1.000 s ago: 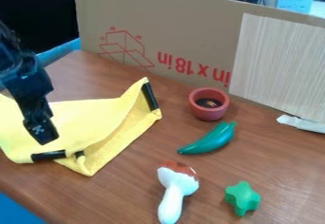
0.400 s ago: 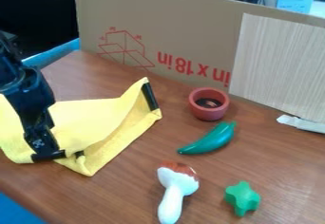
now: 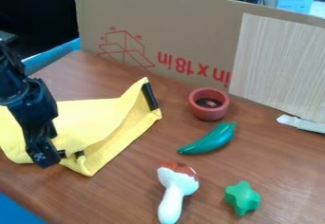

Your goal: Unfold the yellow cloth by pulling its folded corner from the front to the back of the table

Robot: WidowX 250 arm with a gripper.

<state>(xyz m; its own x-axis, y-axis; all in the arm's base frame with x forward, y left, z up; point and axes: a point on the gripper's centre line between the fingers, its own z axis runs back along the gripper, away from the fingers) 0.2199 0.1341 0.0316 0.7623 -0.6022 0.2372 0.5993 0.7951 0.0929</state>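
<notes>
Down by the near edge of a yellow fabric cloth (image 3: 95,118), in the camera view, I see the black two-finger gripper (image 3: 44,159), pointing steeply at the wooden table (image 3: 127,185). Its tip overlaps the cloth's border, right beside a short black band (image 3: 62,154) on that edge. From where I stand, I can't tell whether it is clenched on the fabric or released; being so close to the edge, it seems placed for dealing with the border rather than the broad middle. The cloth spreads under and behind the gripper, and out to the picture's right of it the fabric rises into a loose fold, marked by a second black strip (image 3: 149,96). That side probably stands up because the material is a bit stiff. Farther from the gripper, past the fold, sits a small round reddish bowl (image 3: 209,115), upright, with something dark inside. A glossy green toy pepper (image 3: 213,140) lies on its side just nearer than the bowl. Across from the gripper, toward the camera, are a white toy mushroom with a brown-red cap (image 3: 175,190) and a green star-shaped piece (image 3: 242,199). Behind everything stands a tall cardboard panel (image 3: 171,33), perhaps as a backdrop.
</notes>
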